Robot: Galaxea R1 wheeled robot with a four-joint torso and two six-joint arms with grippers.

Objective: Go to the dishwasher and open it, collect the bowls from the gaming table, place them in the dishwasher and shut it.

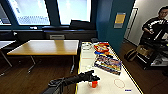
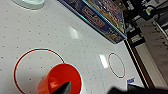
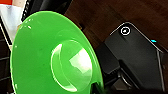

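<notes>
Gaming table [image 1: 110, 86] white; floor [image 1: 22, 75] dark wood.

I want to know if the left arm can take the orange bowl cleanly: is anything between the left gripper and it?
Nothing visible: the left gripper is right at the orange bowl, on the bare white gaming table.

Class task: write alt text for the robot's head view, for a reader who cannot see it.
The left arm reaches over a long white table, its claw at an orange cup. Farther along lie a colourful game box and a clear bowl; a wooden table stands left, a person right.
</notes>
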